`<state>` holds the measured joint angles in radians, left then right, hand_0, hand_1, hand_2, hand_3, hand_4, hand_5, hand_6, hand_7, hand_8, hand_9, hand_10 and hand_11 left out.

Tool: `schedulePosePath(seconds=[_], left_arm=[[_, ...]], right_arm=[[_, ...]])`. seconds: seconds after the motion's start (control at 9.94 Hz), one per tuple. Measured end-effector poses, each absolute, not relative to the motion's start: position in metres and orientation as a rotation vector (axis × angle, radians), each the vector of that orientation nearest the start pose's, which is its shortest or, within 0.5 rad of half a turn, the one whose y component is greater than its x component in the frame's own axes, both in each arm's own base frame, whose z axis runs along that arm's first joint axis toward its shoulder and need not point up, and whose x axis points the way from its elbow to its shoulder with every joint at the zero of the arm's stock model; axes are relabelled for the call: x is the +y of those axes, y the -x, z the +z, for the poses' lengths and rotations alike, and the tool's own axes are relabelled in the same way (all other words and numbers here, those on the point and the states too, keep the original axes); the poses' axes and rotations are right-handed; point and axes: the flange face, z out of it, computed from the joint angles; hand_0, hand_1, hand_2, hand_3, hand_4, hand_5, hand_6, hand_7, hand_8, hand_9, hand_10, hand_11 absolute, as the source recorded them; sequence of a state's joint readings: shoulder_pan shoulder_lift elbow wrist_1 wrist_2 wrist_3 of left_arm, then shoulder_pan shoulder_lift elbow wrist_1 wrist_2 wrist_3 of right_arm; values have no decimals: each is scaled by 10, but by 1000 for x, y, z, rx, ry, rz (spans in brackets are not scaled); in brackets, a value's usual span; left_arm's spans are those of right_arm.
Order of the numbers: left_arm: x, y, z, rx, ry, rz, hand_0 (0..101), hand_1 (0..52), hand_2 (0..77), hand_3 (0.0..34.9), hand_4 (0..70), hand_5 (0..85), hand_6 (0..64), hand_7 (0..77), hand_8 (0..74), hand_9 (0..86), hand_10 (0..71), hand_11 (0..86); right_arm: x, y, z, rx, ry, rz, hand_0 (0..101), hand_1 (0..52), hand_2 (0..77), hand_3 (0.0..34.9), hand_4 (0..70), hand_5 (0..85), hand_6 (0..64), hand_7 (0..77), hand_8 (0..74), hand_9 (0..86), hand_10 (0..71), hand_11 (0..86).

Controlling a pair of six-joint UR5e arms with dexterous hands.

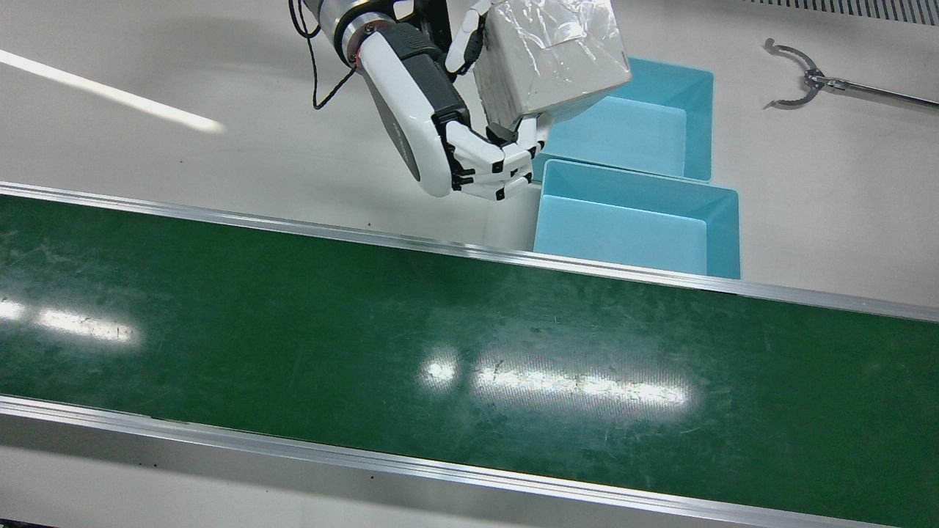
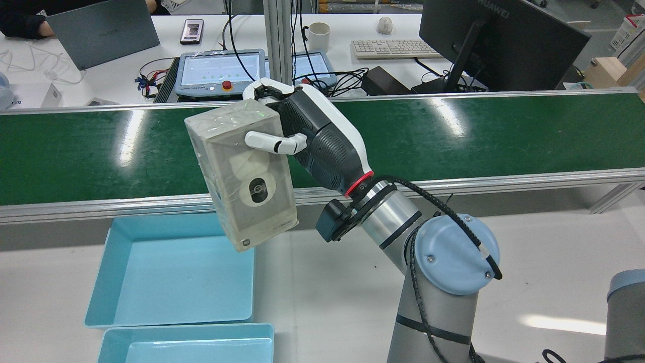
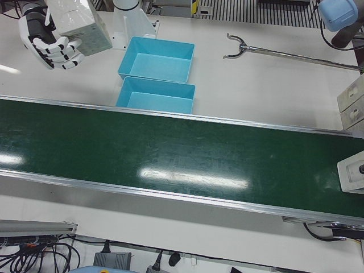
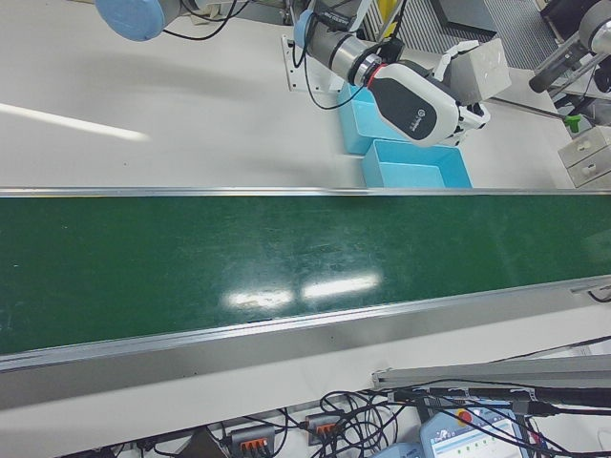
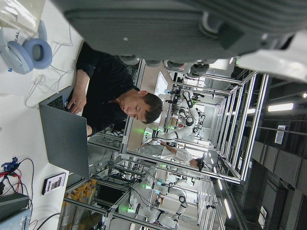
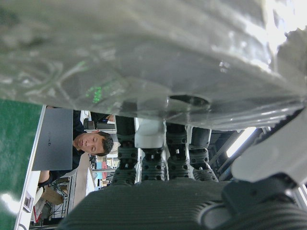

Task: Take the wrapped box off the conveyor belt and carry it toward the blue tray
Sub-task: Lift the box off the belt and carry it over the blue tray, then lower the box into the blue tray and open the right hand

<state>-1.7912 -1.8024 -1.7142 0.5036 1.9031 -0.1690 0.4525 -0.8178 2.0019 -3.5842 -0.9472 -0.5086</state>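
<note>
A: Where's the box (image 2: 241,176)?

B: Off the belt (image 2: 453,146), lifted and tilted above the near edge of the tray (image 2: 171,267) that sits closest to the belt.

A: Held how?

B: The right hand (image 2: 307,136) clamps its upper end, fingers (image 1: 484,158) wrapped over one side, thumb opposite, so the box hangs clear of the tray's rim.

A: And the left hand?

B: Open and empty; its camera shows its underside and the room beyond.

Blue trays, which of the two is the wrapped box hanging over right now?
The blue tray next to the conveyor belt; the wrapped box in the right robot hand overlaps its corner in the rear view, while the other tray sits nearer the robot.
</note>
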Motion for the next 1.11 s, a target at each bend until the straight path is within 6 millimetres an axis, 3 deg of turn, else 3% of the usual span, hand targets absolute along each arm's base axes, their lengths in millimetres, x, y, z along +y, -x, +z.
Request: schedulePosePath(seconds=[0.1, 0.2, 0.4, 0.6, 0.91, 1.01, 1.11], left_arm=[[-508, 217, 543, 2104, 345, -2405, 0, 0, 5, 0, 0, 11, 0, 0, 0, 0, 5, 0], [-508, 217, 543, 2104, 345, -2405, 0, 0, 11, 0, 0, 11, 0, 0, 0, 0, 5, 0], [-508, 217, 543, 2104, 345, -2405, 0, 0, 5, 0, 0, 11, 0, 5, 0, 0, 0, 0], [-508, 217, 543, 2104, 345, -2405, 0, 0, 5, 0, 0, 11, 0, 0, 0, 0, 0, 0], [-508, 217, 543, 2104, 345, -2405, 0, 0, 11, 0, 0, 11, 0, 5, 0, 0, 5, 0], [-508, 217, 543, 2104, 345, -2405, 0, 0, 11, 0, 0, 11, 0, 0, 0, 0, 0, 0], [-508, 217, 543, 2104, 345, -2405, 0, 0, 5, 0, 0, 11, 0, 0, 0, 0, 0, 0]], right_arm=[[-402, 442, 123, 2898, -462, -1561, 440, 0, 316, 0, 218, 654, 589, 338, 693, 698, 393, 535], [-385, 457, 118, 2912, -433, -1560, 432, 0, 295, 0, 218, 654, 589, 338, 649, 698, 349, 496], [-359, 480, 112, 2947, -325, -1557, 449, 0, 311, 0, 218, 654, 573, 333, 649, 698, 349, 496], [-345, 491, 110, 2979, -180, -1573, 462, 0, 311, 0, 224, 654, 573, 338, 649, 698, 360, 507], [-330, 501, 112, 2997, -100, -1599, 463, 0, 316, 0, 224, 660, 567, 338, 584, 698, 349, 496], [-325, 504, 113, 3001, -103, -1604, 464, 0, 316, 0, 224, 660, 567, 338, 502, 698, 240, 371], [-322, 505, 114, 3003, -107, -1606, 464, 0, 295, 0, 224, 660, 567, 338, 355, 562, 54, 196]])
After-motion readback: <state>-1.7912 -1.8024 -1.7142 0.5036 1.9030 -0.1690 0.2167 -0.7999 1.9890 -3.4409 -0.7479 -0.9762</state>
